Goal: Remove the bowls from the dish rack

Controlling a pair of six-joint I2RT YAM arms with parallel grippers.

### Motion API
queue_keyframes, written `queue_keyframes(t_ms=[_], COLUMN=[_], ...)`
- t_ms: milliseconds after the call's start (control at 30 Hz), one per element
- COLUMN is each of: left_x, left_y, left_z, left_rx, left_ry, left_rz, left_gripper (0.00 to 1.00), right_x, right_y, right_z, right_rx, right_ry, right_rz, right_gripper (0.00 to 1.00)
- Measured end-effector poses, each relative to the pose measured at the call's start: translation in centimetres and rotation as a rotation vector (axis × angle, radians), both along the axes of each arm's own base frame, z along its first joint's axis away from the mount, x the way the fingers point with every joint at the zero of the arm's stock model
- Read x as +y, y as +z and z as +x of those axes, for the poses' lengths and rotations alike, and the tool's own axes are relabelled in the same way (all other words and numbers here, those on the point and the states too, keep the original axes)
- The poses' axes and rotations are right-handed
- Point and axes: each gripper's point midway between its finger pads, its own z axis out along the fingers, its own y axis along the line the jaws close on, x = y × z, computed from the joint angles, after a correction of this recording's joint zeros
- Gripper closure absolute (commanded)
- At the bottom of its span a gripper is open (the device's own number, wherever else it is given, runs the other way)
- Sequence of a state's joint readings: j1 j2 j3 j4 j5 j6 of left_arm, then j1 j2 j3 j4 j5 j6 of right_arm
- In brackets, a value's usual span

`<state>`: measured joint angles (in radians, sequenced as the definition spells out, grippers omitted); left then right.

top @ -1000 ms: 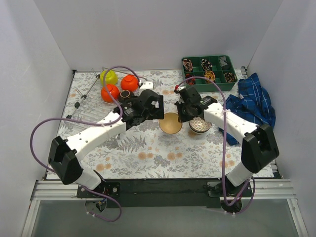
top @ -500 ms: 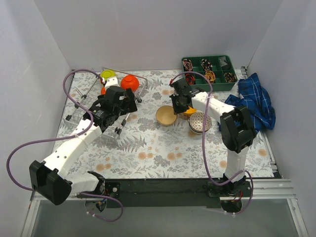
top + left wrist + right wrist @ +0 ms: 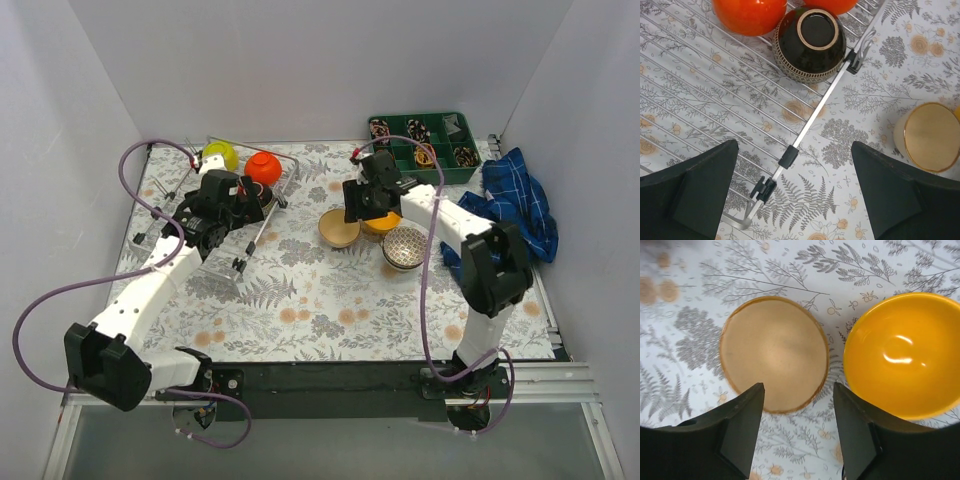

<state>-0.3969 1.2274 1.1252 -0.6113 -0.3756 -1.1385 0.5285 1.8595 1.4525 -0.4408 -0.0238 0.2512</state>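
The wire dish rack (image 3: 190,215) lies at the left; its side bar (image 3: 815,114) runs between my left fingers. In it sit a lime green bowl (image 3: 220,155), red-orange bowls (image 3: 263,167) (image 3: 750,12) and an upturned dark brown bowl (image 3: 810,42). My left gripper (image 3: 238,218) (image 3: 795,195) hovers open and empty over the rack's right edge. On the cloth stand a beige bowl (image 3: 338,228) (image 3: 772,352), a yellow-orange bowl (image 3: 382,223) (image 3: 902,352) and a grey-patterned bowl (image 3: 405,247). My right gripper (image 3: 362,205) (image 3: 797,435) is open above the beige bowl's near rim, holding nothing.
A green compartment tray (image 3: 448,168) with small items stands at the back right. A crumpled blue cloth (image 3: 515,210) lies along the right wall. White walls close in three sides. The beige bowl (image 3: 930,135) also shows at the right of the left wrist view.
My right gripper has opened, and the yellow-orange bowl now stands beside the beige bowl. My left arm has swung from the centre back over the rack with its jaws wide.
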Motion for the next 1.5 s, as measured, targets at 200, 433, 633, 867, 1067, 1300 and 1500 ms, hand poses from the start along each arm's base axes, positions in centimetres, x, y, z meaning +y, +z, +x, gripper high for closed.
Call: queue_keyframes(t_ms=[200,433,633,867,1067,1300,1500], left_x=[1.4,3.7,6.5,9.2,11.7,13.5,13.1], left_y=[-1.6,-2.7,-3.9,-6.8,-9.4,-11.0,-11.8], left_z=[2.3,5.1,8.4,12.3,15.1,16.9,18.1], left_rx=[0.049,0.079,0.083,0.093,0.102,0.078,0.062], left_ry=[0.052,0.157,0.273,0.365,0.392,0.338,0.27], left_rz=[-0.023,-0.142,-0.265,-0.373,-0.422,-0.474,-0.52], left_gripper=[0.02,0.02,0.02,0.02,0.02,0.02,0.02], right_x=[-1.1,-4.3,-6.3,-6.9,-6.6,-6.0,-5.5], right_y=[9.0,14.2,13.0,11.3,11.2,9.9,8.4], right_z=[-2.9,-7.2,-10.4,-12.2,-12.6,-12.5,-12.4], right_rx=[-0.173,-0.328,-0.336,-0.303,-0.298,-0.263,-0.219], right_ry=[0.038,0.041,0.049,0.081,0.119,0.162,0.192], right_rz=[0.11,0.148,0.133,0.126,0.134,0.119,0.107], right_gripper=[0.13,0.08,0.05,0.05,0.06,0.06,0.06])
